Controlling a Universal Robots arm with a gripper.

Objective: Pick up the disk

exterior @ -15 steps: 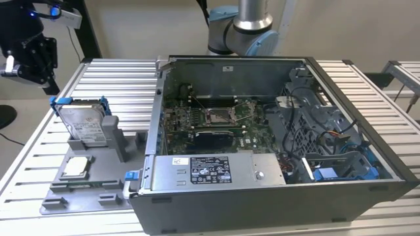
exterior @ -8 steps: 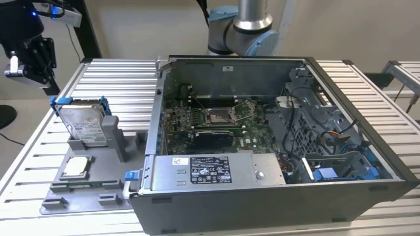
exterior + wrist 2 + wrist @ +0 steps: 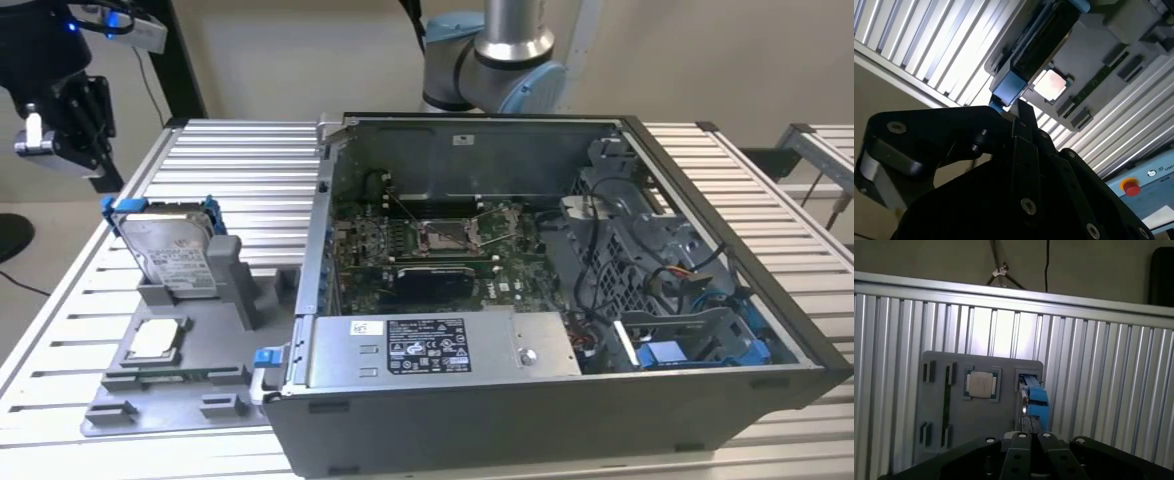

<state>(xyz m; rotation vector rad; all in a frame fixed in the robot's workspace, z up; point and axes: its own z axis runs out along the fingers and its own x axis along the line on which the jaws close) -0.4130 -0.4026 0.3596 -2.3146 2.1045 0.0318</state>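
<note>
The disk (image 3: 174, 245) is a silver-grey drive with a white label in a blue bracket. It stands on edge in a grey holder (image 3: 187, 385) on the slatted table, at the exterior view's left. My black gripper (image 3: 88, 150) hangs in the air above the disk and further toward that left, touching nothing. In the first wrist view the disk (image 3: 1035, 399) appears edge-on, straight beyond my gripper (image 3: 1033, 441), whose fingers lie together, shut and empty. The second wrist view has the disk's blue corner (image 3: 1009, 88) just past my gripper (image 3: 1021, 120).
A small square CPU chip (image 3: 154, 338) lies in the holder beside the disk, also seen as the chip (image 3: 980, 384) and the chip (image 3: 1050, 84). An open computer case (image 3: 534, 300) with a power-supply box (image 3: 441, 345) stands toward the exterior view's right of the holder.
</note>
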